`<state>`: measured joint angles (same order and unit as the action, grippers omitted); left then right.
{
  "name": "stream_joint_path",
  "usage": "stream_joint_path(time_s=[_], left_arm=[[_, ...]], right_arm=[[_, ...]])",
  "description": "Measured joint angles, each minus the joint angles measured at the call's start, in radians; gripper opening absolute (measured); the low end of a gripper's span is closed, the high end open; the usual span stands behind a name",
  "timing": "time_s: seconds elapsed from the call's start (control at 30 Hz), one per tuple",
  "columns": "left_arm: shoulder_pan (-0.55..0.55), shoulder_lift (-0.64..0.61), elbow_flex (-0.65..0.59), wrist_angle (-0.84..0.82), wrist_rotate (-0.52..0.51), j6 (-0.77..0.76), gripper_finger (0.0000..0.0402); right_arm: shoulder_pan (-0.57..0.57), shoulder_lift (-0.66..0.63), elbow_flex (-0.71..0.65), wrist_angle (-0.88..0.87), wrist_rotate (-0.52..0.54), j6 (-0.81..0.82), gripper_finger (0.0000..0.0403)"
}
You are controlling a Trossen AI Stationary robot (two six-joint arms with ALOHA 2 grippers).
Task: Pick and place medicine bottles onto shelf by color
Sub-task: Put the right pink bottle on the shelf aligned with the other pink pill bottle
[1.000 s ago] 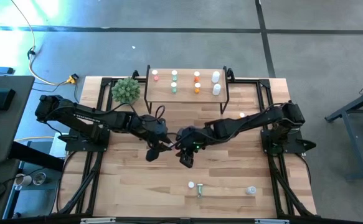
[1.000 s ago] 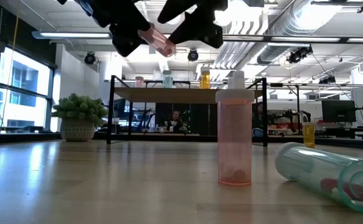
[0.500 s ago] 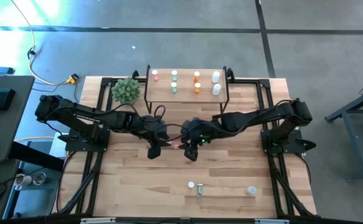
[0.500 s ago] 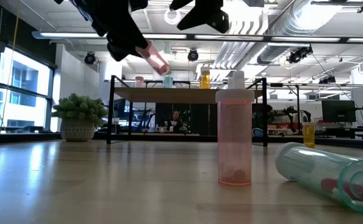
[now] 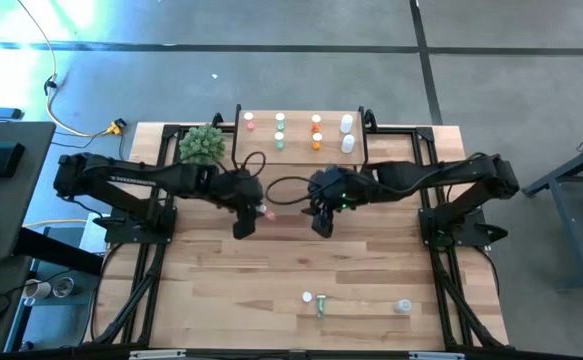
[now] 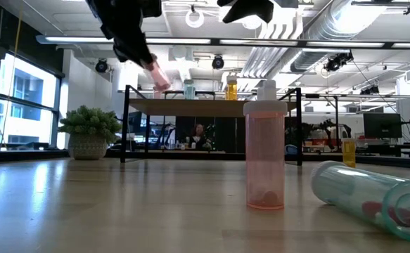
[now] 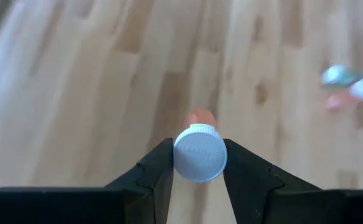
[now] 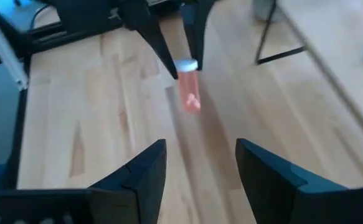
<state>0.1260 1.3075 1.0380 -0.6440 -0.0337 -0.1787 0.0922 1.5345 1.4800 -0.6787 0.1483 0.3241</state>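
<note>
Shelf (image 5: 301,150) at worktop (image 5: 201,290) rear, bottles on top; potted plant (image 5: 202,145) to its left. Near front edge: two bottles (image 5: 314,301) together, another (image 5: 402,306) farther right.

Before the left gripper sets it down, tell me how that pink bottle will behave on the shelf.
The pink bottle is tall and narrow, so it may tip if released tilted, as it hangs now. Round-bodied, it would likely roll once on its side. The left gripper pinches only its white cap, so it looks light.
</note>
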Motion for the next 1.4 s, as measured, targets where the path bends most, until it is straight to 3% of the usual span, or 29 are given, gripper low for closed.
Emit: stream_joint_path(time_s=[0.47, 0.6, 0.73, 0.93, 1.17, 1.4], left_arm=[[0.268, 0.001, 0.318, -0.349, -0.19, 0.175, 0.0115], [0.366, 0.001, 0.386, -0.371, -0.187, 0.21, 0.0115], [0.459, 0.017, 0.425, -0.383, -0.186, 0.198, 0.0115], [0.561, 0.089, 0.44, -0.385, -0.092, 0.216, 0.0115], [0.595, 0.198, 0.445, -0.401, -0.046, 0.293, 0.0115], [0.594, 0.311, 0.57, -0.525, -0.056, 0.317, 0.0115]], right_arm=[[-0.095, -0.021, 0.0, -0.097, 0.008, -0.037, 0.0183], [-0.099, -0.021, 0.0, -0.105, 0.041, -0.039, 0.0183], [-0.099, -0.02, 0.0, -0.105, 0.141, -0.038, 0.0183], [-0.102, -0.019, -0.006, -0.112, 0.241, -0.011, 0.0183], [-0.105, -0.019, -0.006, -0.112, 0.282, -0.01, 0.0183], [-0.105, -0.019, -0.006, -0.111, 0.285, -0.008, 0.0183]])
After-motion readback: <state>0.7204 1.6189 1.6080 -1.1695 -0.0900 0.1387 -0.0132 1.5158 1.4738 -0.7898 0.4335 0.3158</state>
